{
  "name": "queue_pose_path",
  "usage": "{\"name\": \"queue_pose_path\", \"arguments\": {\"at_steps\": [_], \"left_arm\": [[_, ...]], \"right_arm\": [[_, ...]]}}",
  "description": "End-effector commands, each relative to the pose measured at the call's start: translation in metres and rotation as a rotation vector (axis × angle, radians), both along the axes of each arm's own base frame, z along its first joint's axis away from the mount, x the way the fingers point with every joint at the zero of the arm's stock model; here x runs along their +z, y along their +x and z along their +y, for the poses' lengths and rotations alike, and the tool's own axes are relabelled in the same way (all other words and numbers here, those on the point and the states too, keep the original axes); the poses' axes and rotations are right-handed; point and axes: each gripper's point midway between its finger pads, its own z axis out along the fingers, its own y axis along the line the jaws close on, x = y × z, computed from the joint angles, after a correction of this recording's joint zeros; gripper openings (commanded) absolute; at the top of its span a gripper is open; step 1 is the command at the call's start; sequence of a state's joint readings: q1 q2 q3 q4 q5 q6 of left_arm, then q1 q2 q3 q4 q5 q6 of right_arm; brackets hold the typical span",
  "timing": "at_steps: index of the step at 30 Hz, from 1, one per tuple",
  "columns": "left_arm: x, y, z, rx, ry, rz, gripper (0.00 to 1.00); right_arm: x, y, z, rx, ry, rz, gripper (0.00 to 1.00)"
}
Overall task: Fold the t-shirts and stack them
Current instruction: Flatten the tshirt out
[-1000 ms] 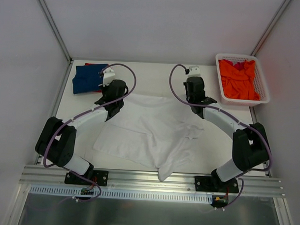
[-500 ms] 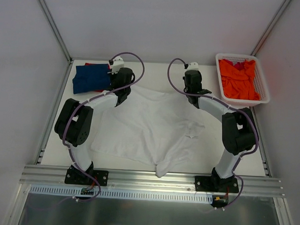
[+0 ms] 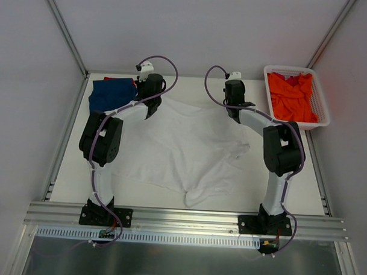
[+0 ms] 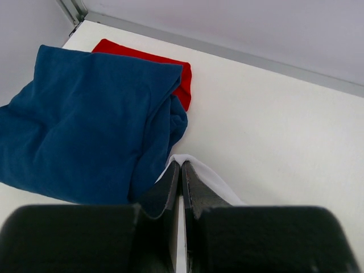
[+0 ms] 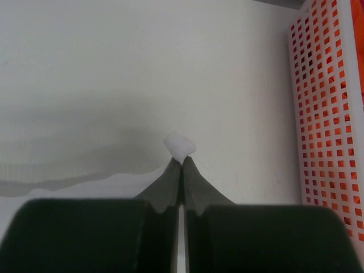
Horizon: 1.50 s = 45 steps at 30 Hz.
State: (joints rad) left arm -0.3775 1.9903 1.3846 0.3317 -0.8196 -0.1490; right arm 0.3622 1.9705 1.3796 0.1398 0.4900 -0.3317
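The left gripper (image 4: 181, 166) and right gripper (image 5: 182, 162) were each clamped on the far edge of the white t-shirt (image 3: 183, 143). In the last second both arms had reached toward 12 o'clock, dragging the shirt flatter across the table (image 3: 242, 188), probably spreading it before any fold. At 10 o'clock the dark blue t-shirt (image 4: 85, 119) hid most of the red t-shirt (image 4: 149, 58). The orange t-shirt (image 3: 291, 98) lay bunched in the basket (image 3: 295, 124) at 2 o'clock. The white shirt's sleeves were hard to make out.
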Motion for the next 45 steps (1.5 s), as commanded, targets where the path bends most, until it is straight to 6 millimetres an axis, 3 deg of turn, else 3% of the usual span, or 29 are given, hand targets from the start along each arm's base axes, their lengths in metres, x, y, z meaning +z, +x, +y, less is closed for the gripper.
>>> {"name": "queue_pose_path", "arguments": {"at_steps": [1, 9, 14, 27, 44, 45], "left_arm": [[0.018, 0.013, 0.002, 0.000, -0.004, -0.037, 0.00], [0.009, 0.005, 0.006, 0.013, -0.020, -0.020, 0.00], [0.005, -0.005, 0.012, 0.030, -0.023, -0.010, 0.00], [0.003, -0.028, 0.023, 0.077, -0.037, 0.007, 0.00], [0.002, -0.039, 0.031, 0.107, -0.029, 0.020, 0.00], [0.003, -0.038, 0.029, 0.097, -0.029, 0.024, 0.00]], "right_arm": [[0.028, 0.021, 0.005, 0.008, 0.026, -0.063, 0.00], [0.023, 0.049, 0.009, 0.034, -0.006, -0.054, 0.00], [0.030, 0.067, 0.016, 0.055, -0.009, -0.075, 0.00], [0.013, 0.093, 0.021, 0.064, -0.006, -0.077, 0.00], [0.017, 0.132, 0.020, 0.061, 0.000, -0.124, 0.00], [0.017, 0.132, 0.019, 0.057, -0.003, -0.122, 0.11]]}}
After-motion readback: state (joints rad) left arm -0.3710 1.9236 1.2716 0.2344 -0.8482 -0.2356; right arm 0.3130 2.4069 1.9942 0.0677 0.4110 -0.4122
